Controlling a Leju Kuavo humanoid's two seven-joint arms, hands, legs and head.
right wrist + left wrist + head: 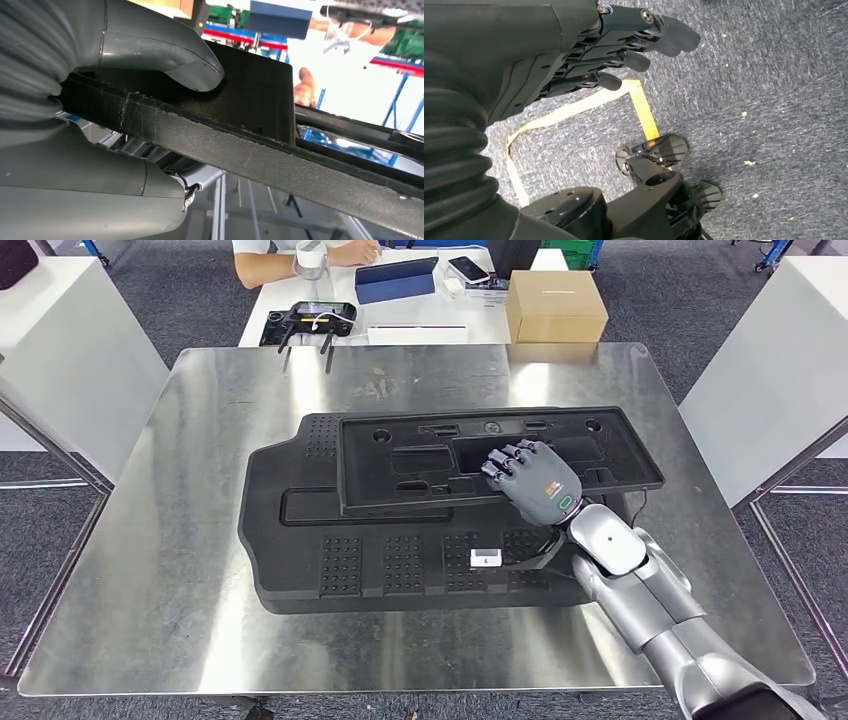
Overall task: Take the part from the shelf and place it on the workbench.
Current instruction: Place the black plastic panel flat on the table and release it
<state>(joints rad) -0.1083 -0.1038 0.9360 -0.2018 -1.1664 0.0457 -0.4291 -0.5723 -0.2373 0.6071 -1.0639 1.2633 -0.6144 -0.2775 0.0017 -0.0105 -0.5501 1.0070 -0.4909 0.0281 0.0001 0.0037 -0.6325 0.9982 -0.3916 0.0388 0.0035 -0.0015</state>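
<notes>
A long black rectangular part lies tilted over a larger black moulded part on the steel workbench. My right hand grips the upper part's near edge, fingers on top of it. In the right wrist view the part's rough black edge runs between the thumb and the rest of the hand. My left hand hangs over the grey carpet with its fingers stretched out and holds nothing.
Behind the workbench a white table carries a cardboard box, a blue case, a black controller and a phone; a person's arm rests there. White cabinets stand on both sides. Yellow tape marks the floor.
</notes>
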